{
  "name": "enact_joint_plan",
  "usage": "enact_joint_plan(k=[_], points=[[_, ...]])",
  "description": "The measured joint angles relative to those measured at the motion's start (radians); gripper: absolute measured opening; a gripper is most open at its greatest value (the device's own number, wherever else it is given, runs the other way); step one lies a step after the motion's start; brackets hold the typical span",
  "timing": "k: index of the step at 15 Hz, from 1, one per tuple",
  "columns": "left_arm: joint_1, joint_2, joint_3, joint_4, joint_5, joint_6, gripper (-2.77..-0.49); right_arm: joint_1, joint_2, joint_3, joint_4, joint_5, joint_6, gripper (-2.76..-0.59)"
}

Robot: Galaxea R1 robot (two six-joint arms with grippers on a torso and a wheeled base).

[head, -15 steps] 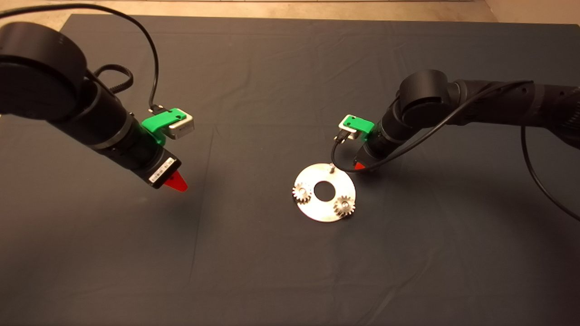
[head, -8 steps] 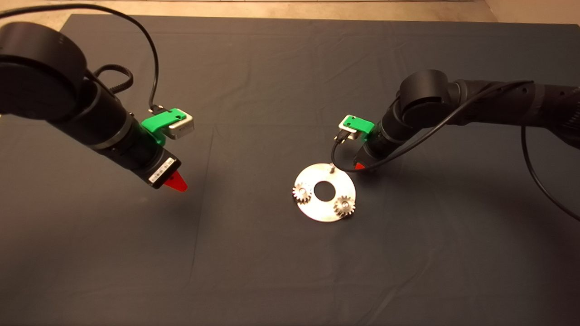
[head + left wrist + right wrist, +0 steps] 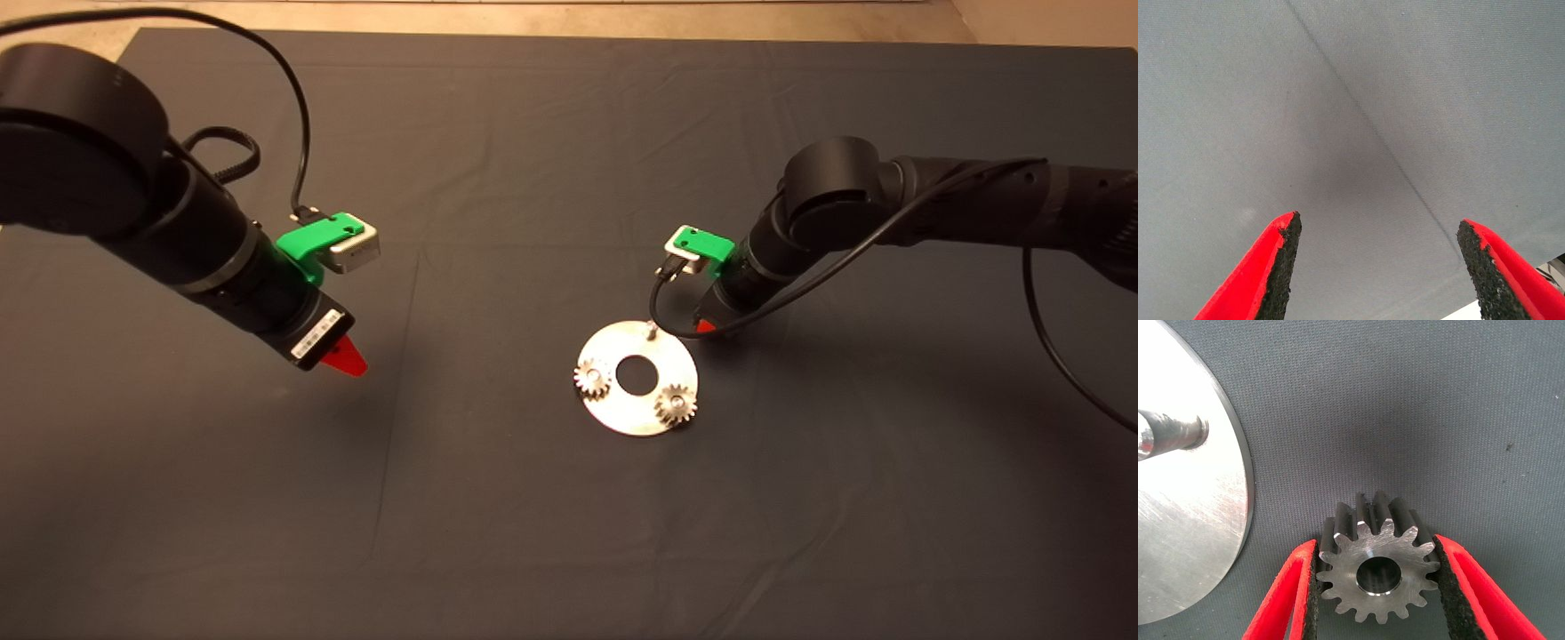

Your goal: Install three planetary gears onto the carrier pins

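Observation:
A flat round silver disc (image 3: 647,404) with a big central hole lies on the dark mat. Two planetary gears (image 3: 590,380) (image 3: 676,405) sit on its pins. The third pin (image 3: 653,332) at the disc's far edge stands bare; it also shows in the right wrist view (image 3: 1171,433). My right gripper (image 3: 705,326) hovers just right of that pin, beside the disc's rim (image 3: 1238,493), shut on the third gear (image 3: 1376,568), held by its teeth with the hole showing. My left gripper (image 3: 347,360) is open and empty over bare mat, far left of the disc.
The dark mat (image 3: 533,533) covers the table, with a crease (image 3: 1365,120) under my left gripper. Black cables loop from both wrists. Pale floor shows beyond the mat's far edge.

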Motion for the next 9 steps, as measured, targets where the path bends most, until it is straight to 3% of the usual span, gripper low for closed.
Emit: enact_joint_plan(k=[3, 5, 9], points=[[0.000, 0.002, 0.000, 0.000, -0.008, 0.000, -1.62, 0.010, 0.000, -0.003, 0.040, 0.000, 0.003, -2.36], [0.000, 0.005, 0.000, 0.000, -0.015, 0.000, -1.62, 0.024, 0.001, -0.010, 0.049, 0.000, 0.003, -2.37], [0.000, 0.005, 0.000, 0.000, -0.018, 0.000, -1.62, 0.077, 0.001, -0.016, 0.064, -0.001, 0.004, -2.41]])
